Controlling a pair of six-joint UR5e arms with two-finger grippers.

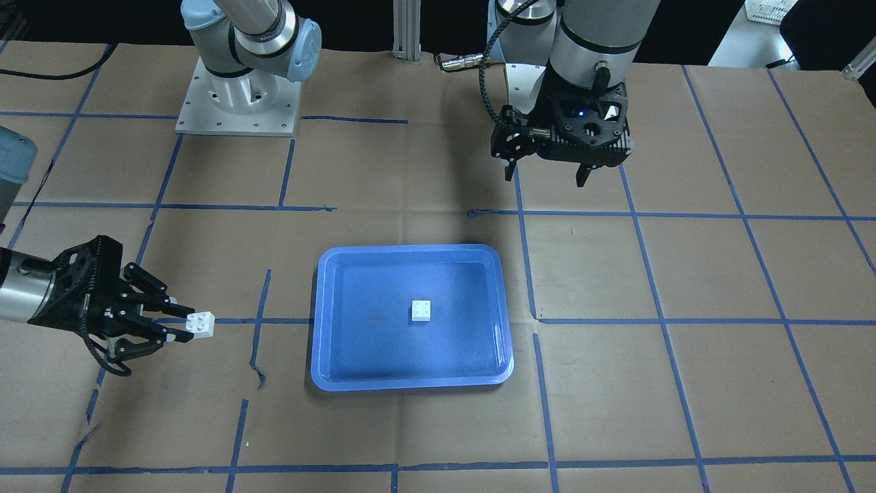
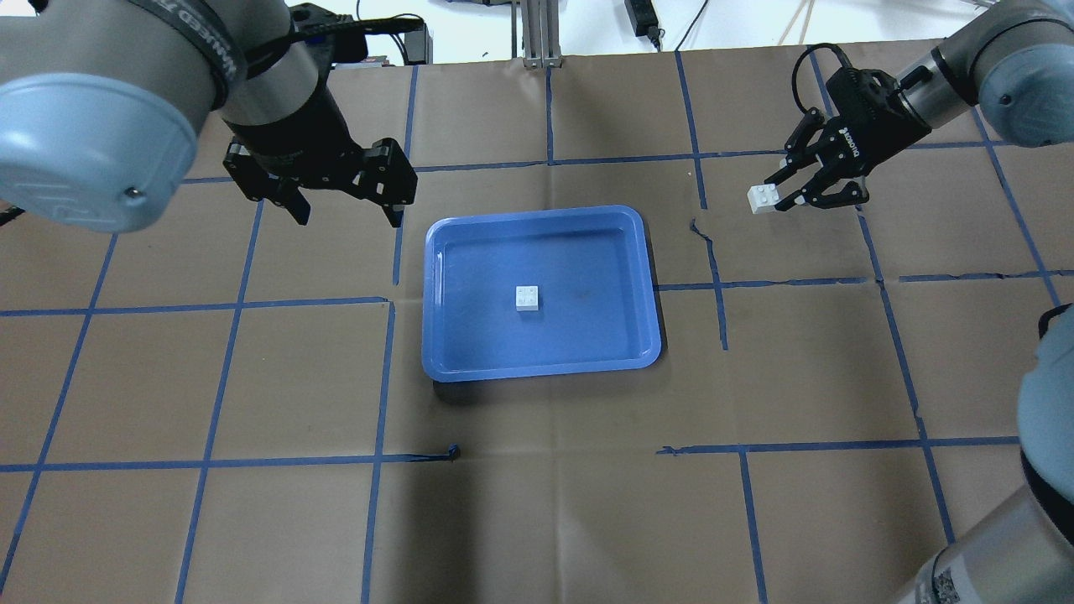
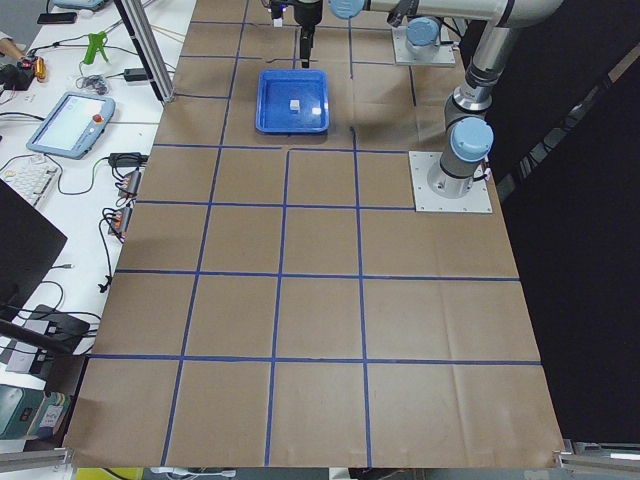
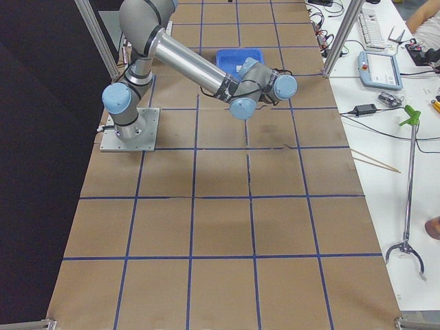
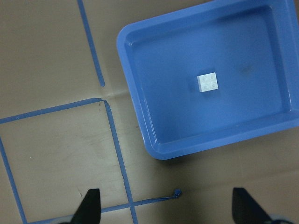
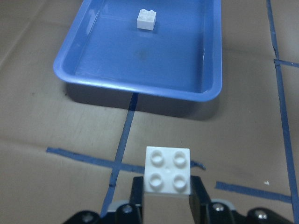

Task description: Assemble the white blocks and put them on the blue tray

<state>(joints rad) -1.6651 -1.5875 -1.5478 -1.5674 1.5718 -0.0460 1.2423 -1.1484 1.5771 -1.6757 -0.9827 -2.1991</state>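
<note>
Assembly not begun | one block [image 2: 528, 298] studs-up mid tray [image 2: 587, 340], tray well in from edges of counter [image 2: 537, 503] | other block [image 2: 763, 199] pinched in right jaws, outside tray toward counter's far-right corner | left jaws spread, empty, beside tray toward left edge | to do: carry over, press together.
</note>
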